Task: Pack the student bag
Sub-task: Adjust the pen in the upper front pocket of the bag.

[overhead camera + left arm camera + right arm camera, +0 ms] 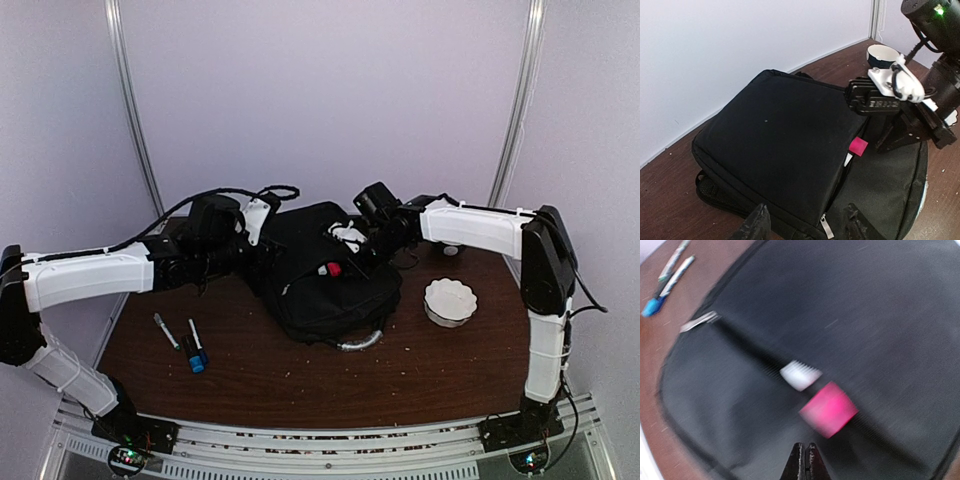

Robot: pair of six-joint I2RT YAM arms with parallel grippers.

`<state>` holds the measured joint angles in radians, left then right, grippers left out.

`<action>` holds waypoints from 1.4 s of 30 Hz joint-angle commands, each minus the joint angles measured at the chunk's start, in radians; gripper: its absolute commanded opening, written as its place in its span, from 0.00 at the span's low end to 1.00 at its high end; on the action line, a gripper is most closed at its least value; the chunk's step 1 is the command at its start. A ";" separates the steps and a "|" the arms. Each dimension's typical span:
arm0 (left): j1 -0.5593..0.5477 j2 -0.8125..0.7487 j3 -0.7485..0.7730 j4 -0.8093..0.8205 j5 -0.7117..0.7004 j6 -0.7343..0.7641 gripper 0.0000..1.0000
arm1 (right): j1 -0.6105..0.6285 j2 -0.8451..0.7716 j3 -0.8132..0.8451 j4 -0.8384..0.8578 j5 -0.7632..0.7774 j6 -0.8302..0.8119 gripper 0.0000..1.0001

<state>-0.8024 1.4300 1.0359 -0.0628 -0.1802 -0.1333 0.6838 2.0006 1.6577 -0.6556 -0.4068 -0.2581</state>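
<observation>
The black student bag (330, 285) lies flat in the middle of the table, its zip slot partly open. A pink-capped item (858, 146) and a white end (847, 160) stick out of that slot. The left gripper (807, 227) is open at the bag's left edge, held in the air above it. In the top view it sits at the bag's left side (262, 250). My right gripper (805, 460) is shut and empty, hovering just short of the pink cap (829, 409) and white end (800, 375). The right wrist view is blurred.
A white scalloped bowl (450, 300) stands to the right of the bag. Two markers (180, 338) lie on the brown table (300, 380) at the front left. A white round cup-like thing (881, 55) is behind the bag. White walls close the back and sides.
</observation>
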 commanded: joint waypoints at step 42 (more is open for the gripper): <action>0.005 -0.113 -0.040 -0.308 -0.576 -0.346 0.78 | 0.056 0.079 -0.025 0.429 0.231 0.077 0.00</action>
<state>-0.8021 1.3483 1.0019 -0.3317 -0.6682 -0.4160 0.7456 2.1040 1.6581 -0.3080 -0.2741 -0.2127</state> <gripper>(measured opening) 0.784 0.006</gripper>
